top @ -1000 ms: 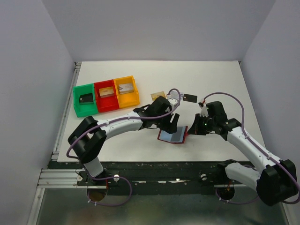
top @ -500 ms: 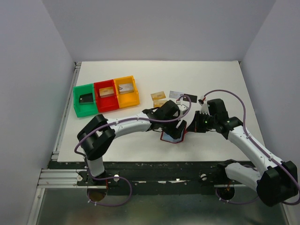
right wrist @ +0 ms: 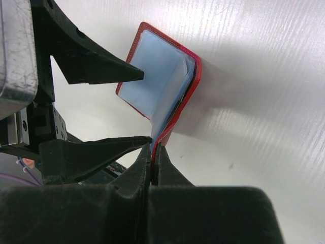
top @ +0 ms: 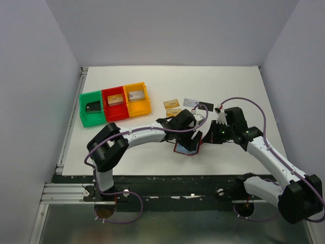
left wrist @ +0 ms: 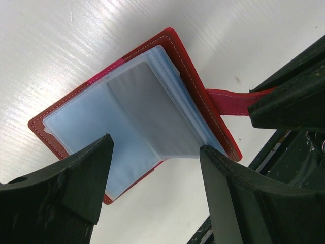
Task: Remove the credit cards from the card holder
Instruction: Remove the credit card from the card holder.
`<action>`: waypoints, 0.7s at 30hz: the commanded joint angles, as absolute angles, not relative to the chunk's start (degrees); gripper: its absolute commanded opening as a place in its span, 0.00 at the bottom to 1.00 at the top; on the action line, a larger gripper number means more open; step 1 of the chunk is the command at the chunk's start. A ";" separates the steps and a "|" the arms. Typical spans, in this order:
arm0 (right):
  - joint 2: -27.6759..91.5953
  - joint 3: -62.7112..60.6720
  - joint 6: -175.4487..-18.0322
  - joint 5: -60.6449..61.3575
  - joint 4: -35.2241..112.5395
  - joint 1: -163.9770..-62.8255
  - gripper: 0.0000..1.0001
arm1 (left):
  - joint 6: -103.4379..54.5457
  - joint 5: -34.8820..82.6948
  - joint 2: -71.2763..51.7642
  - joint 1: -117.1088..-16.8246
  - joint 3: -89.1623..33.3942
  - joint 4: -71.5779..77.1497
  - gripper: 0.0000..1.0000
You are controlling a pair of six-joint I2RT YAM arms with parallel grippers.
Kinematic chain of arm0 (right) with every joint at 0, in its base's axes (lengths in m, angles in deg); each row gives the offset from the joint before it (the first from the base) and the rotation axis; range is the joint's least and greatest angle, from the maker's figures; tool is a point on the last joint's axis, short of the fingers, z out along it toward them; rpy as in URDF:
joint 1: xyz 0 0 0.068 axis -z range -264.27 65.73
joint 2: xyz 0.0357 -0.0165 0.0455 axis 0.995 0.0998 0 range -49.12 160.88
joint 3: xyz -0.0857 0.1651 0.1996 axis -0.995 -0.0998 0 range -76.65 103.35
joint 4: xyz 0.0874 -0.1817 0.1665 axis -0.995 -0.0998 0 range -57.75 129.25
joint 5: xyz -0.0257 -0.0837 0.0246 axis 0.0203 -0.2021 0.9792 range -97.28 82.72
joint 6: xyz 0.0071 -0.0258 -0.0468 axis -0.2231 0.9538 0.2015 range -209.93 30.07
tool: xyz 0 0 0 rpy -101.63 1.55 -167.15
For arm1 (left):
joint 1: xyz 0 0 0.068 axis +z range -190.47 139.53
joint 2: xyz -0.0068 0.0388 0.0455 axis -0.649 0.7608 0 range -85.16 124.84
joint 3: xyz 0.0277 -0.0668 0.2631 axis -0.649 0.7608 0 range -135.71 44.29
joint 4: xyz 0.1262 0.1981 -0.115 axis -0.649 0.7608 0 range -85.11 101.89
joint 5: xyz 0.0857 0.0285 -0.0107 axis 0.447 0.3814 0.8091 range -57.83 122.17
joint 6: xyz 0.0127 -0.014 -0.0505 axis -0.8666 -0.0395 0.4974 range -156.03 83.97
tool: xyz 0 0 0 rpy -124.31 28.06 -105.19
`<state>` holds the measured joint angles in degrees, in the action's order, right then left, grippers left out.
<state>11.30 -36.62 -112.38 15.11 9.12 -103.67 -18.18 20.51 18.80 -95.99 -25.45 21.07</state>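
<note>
The dark red card holder [top: 187,149] lies open near the table's front, its light blue lining [left wrist: 137,112] facing up; no card shows in its sleeves. My right gripper [top: 204,138] is shut on the holder's red snap tab [left wrist: 228,96] and holds that side lifted, as the right wrist view shows at the gripper [right wrist: 155,152]. My left gripper [left wrist: 155,152] is open and empty just above the holder, one finger [left wrist: 76,178] on each side. Behind it lie two gold-tan cards [top: 171,103], a silver card [top: 190,102] and a black card [top: 205,107].
A green bin [top: 84,109], a red bin [top: 107,93] and an orange bin [top: 147,104] stand in a row at the back left, each with a small card-like item inside. The table's front edge is just in front of the holder.
My left gripper has moved a little further down over the open holder. A silver card and a second gold-tan card still lie behind it. The right gripper has barely moved.
</note>
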 commanded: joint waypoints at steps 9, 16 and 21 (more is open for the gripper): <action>11.52 -36.66 -112.42 16.71 9.46 -103.79 0.00 | -15.90 19.95 18.73 -96.19 -26.82 19.92 0.84; 11.52 -37.10 -112.51 17.06 9.72 -103.79 0.00 | -15.55 19.86 17.85 -96.19 -26.47 19.39 0.85; 11.35 -37.37 -112.43 16.89 9.90 -103.79 0.00 | -15.11 19.69 17.14 -96.19 -26.20 18.87 0.85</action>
